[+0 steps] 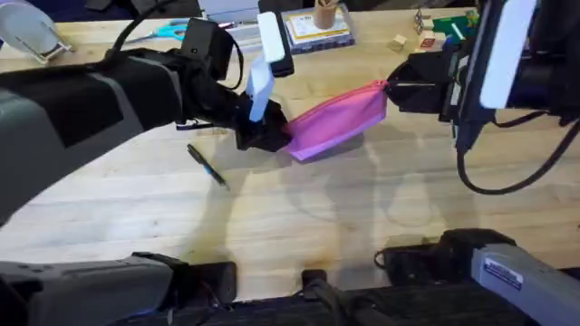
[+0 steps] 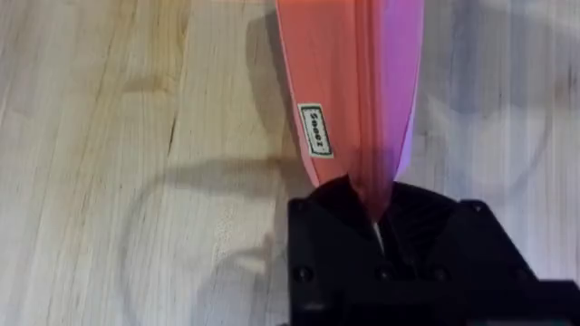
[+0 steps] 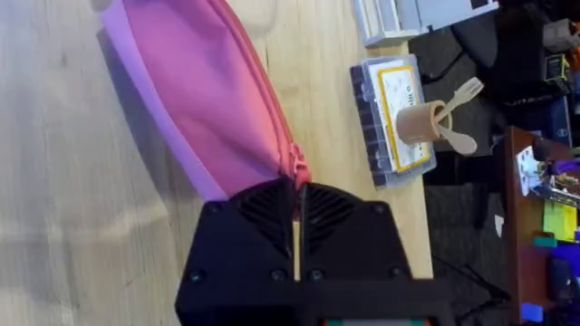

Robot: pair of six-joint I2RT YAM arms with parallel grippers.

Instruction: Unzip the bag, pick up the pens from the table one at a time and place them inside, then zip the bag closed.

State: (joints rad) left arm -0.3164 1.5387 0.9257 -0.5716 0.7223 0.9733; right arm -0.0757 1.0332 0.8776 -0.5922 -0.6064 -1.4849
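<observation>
I take the bag [image 1: 337, 121] as my landmark; it is stretched above the table [image 1: 299, 217] between my two arms. Nearest my side of it, one of the pens [image 1: 207, 166] lies loose on the wood, below and left of the bag's left end. The left gripper [image 1: 265, 129] is clenched on that left end; its wrist view shows the fabric pinched tight between the black fingers [image 2: 344, 204]. At the bag's far right end the right gripper [image 1: 399, 89] is clamped on the zipper corner, the orange-red zipper [image 3: 285, 149] running straight into its shut fingers.

I judge the step to be unzipping. To do it well I would keep the left arm a fixed anchor and draw the right along the zipper line, keeping the fabric taut so the slider runs instead of bunching.

I cannot make out the slider or pull tab itself, so whether the right fingers hold the tab or just cloth is unclear. How far the zipper stands open I cannot tell either.
</observation>
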